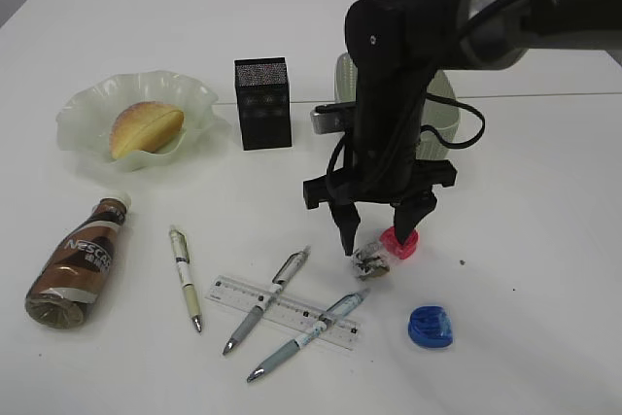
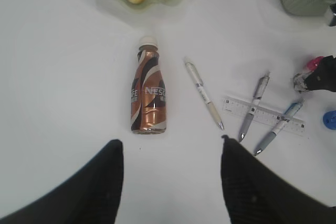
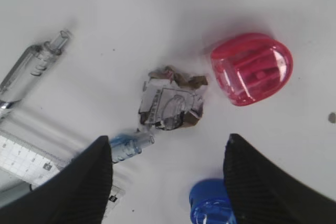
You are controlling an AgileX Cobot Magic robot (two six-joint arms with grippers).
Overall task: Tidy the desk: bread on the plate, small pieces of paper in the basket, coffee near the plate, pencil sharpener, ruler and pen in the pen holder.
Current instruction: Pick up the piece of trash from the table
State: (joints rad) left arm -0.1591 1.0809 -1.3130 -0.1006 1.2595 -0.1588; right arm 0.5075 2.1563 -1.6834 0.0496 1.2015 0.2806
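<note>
On the white desk (image 1: 544, 240), the right gripper (image 1: 383, 224) hangs with fingers spread, unladen, over a crumpled paper scrap (image 3: 169, 104) near a pink pencil sharpener (image 3: 252, 68) and a blue one (image 3: 212, 203).

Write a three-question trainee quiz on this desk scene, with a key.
1. True or false: the bread already lies on the plate.
2. What sits directly below the open right gripper? A) the coffee B) the crumpled paper C) the ruler
3. How many pens lie across the ruler?

Key:
1. True.
2. B; the paper lies between the fingers, untouched, beside the pink sharpener.
3. Two; the third pen lies apart to its left in the exterior view.
</note>
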